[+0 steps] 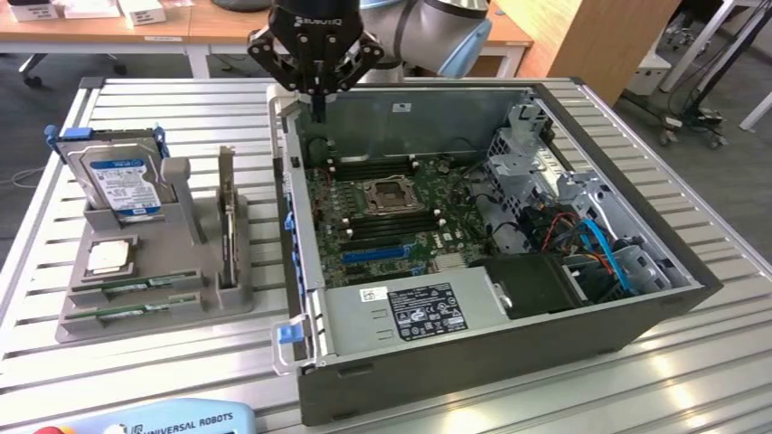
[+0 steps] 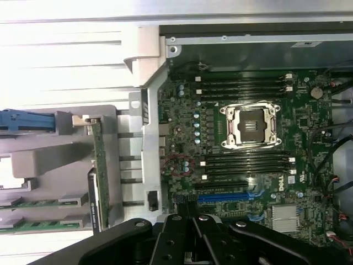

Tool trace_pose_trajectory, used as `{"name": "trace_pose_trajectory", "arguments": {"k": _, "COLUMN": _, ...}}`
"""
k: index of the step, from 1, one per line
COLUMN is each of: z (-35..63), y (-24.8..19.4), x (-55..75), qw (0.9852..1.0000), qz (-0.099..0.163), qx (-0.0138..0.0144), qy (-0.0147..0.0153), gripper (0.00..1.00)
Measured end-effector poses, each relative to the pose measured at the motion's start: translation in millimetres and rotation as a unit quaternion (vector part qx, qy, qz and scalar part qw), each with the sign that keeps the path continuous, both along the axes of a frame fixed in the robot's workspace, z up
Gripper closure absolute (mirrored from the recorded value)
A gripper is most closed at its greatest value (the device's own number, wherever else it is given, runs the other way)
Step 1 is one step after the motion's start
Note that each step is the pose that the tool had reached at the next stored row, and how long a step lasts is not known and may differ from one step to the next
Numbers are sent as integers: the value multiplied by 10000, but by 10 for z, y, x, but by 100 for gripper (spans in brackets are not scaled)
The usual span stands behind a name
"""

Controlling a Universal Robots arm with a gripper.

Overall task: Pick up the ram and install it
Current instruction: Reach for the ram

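Your black two-finger gripper [image 1: 317, 110] hangs over the exterior view's left side of the open grey metal computer case [image 1: 483, 362]. Its fingers are pressed together with nothing between them.

Look outside the case, off its side toward the exterior view's left. There the ram [image 1: 136, 285], a long narrow green circuit-board stick with dark chips, lies flat in a slot of the grey plastic parts holder [image 1: 230, 289], well apart from the gripper. A second green stick of the same kind [image 1: 127, 314] lies just beside it in the next slot.

Inside the case you can see the green motherboard [image 1: 362, 226] with its square silver processor socket [image 1: 389, 194]. The long black memory slots [image 2: 242, 163] run along both sides of that socket, and they are bare.
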State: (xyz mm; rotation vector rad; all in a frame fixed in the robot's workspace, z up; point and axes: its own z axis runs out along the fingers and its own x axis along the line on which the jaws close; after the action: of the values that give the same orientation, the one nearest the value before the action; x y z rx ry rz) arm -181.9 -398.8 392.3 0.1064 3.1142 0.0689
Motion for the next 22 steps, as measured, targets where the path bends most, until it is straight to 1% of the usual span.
{"name": "trace_pose_trajectory", "arguments": {"k": 22, "z": -19, "y": 0, "x": -732, "qw": 10000, "qz": 0, "qx": 0, "qy": 0, "gripper": 90}}
